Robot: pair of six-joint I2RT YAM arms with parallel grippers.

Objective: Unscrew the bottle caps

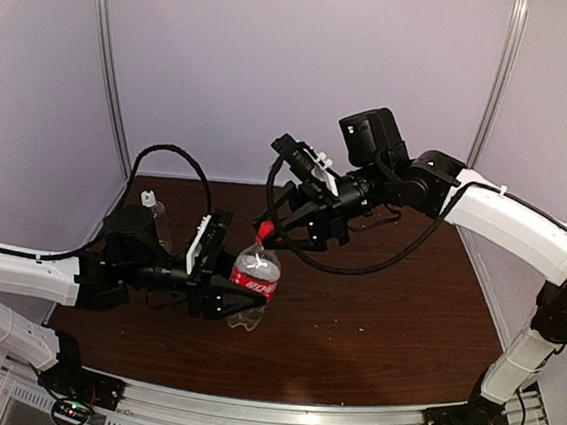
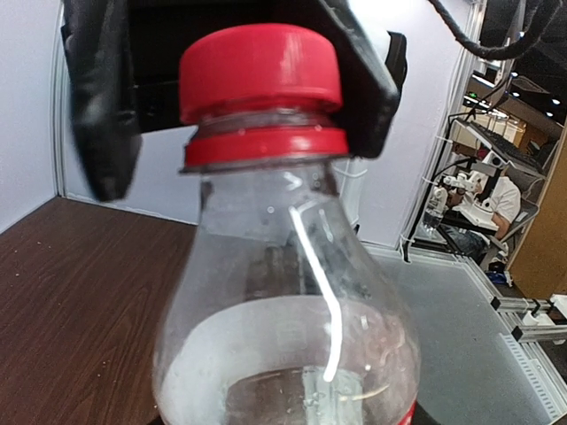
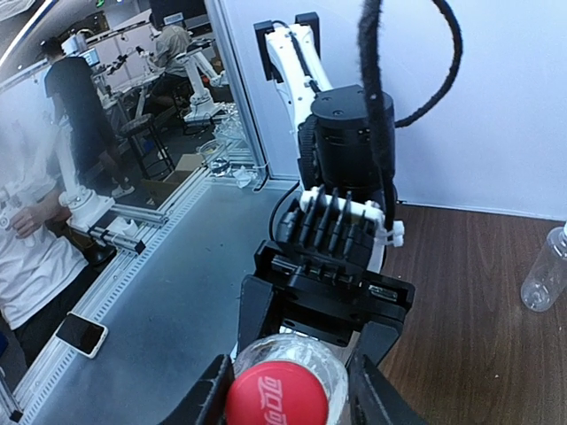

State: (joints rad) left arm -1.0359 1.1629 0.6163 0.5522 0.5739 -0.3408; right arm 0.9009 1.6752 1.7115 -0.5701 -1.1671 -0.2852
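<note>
bottle braced, cap under the right hand

top view: left hand (image 1: pixel 228 290) is clamped round the bottle (image 1: pixel 255 282) at its red label, keeping it upright so the body cannot spin along with the cap. right hand (image 1: pixel 277 234) reaches in across the desk (image 1: pixel 384 313) to the red cap (image 1: pixel 265 229), lined up roughly with the neck, as a twist would need. plain bottle (image 1: pixel 158 223) with its white cap (image 1: pixel 148 199) stands behind the left arm, well apart and untouched.

left wrist view: bottle fills the frame. the red cap sits a little above its ring, flanked by the right hand's fingers (image 2: pixel 102 115); one shows a gap to the cap, the other lies close.

right wrist view: cap sits centred between both fingers, seen end-on. whether they pinch it or stand just off it, i cannot tell. with the cap on the neck, the first unscrewing looks unfinished.
</note>
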